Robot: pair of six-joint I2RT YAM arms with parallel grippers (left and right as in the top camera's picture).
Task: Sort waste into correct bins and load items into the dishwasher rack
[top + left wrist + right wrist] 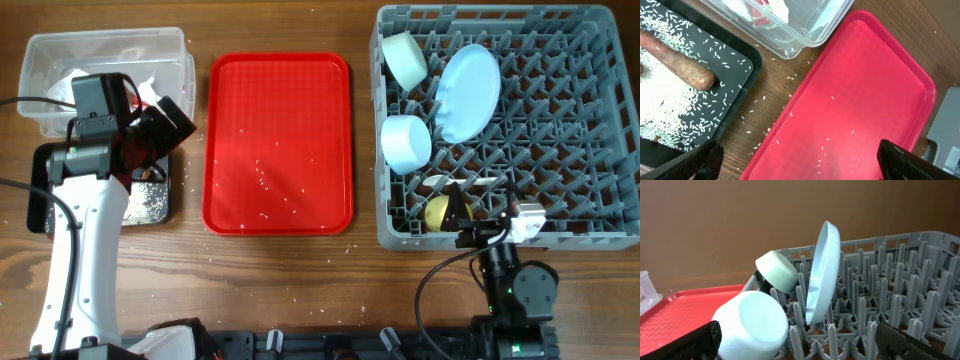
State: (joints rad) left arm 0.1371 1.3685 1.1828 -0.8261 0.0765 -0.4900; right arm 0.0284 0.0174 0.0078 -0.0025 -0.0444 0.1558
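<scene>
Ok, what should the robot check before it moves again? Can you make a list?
1. The pale-blue plate stands on edge in the rack: ok.
2. The pale-green bowl and pale-blue bowl are in the rack: ok.
3. The yellow cup is in the rack: ok.
4. The carrot scrap is in the black tray: ok.
5. The red tray is free of rice grains: not ok, some lie on it.
6. The left gripper is open and empty: ok.

- Overhead: high, straight down, whole table [300, 270].
- Left wrist: close, angled down; red tray [865, 100] ahead of its fingers [920, 162].
- Right wrist: low, near-level; grey rack [900, 280] just ahead, same red tray [685, 305] beyond-left.
</scene>
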